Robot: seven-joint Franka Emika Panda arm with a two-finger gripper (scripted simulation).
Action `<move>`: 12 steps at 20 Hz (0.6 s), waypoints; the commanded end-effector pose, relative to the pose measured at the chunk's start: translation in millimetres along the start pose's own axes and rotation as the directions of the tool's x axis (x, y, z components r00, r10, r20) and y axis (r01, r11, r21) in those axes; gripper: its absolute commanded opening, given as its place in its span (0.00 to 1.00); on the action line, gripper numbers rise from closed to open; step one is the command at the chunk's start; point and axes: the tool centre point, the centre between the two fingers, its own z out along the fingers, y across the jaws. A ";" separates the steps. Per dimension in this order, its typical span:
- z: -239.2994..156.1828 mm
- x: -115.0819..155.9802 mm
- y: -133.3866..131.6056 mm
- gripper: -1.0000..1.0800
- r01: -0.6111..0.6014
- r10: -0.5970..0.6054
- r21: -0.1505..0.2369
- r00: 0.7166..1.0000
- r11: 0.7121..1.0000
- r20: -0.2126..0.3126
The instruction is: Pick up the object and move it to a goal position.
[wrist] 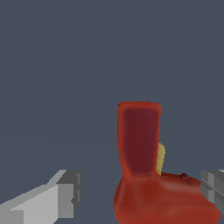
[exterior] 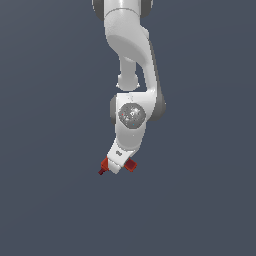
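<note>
The object is a small red-orange drill-shaped item. In the exterior view it [exterior: 131, 165] sticks out on both sides of my white gripper [exterior: 116, 168], with its dark tip toward the exterior view's left. In the wrist view the object [wrist: 139, 144] stands between my grey fingers, its handle upright with a yellow patch behind it. My gripper [wrist: 140, 192] straddles it. One finger [wrist: 63, 194] is clearly apart from it, with a gap showing. The other finger [wrist: 213, 186] is at the object's edge. The jaws stand open around the object.
A plain dark blue-grey surface [exterior: 50, 200] fills both views. The white arm [exterior: 130, 45] comes down from the top of the exterior view. No goal marker shows.
</note>
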 end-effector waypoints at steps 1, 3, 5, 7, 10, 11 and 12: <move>6.6 -0.1 3.3 1.00 0.070 -0.070 0.005 0.997 0.998 0.007; 11.8 -0.3 5.7 1.00 0.123 -0.123 0.010 0.992 0.992 0.011; 16.4 -0.5 7.9 1.00 0.169 -0.169 0.014 0.985 0.985 0.015; 20.4 -0.7 9.7 1.00 0.210 -0.210 0.018 0.977 0.978 0.018; 25.6 -1.1 12.0 1.00 0.260 -0.260 0.024 0.965 0.965 0.021; 27.0 -1.2 12.7 1.00 0.274 -0.274 0.026 0.961 0.961 0.021; 28.3 -1.3 13.3 1.00 0.286 -0.287 0.027 0.958 0.958 0.022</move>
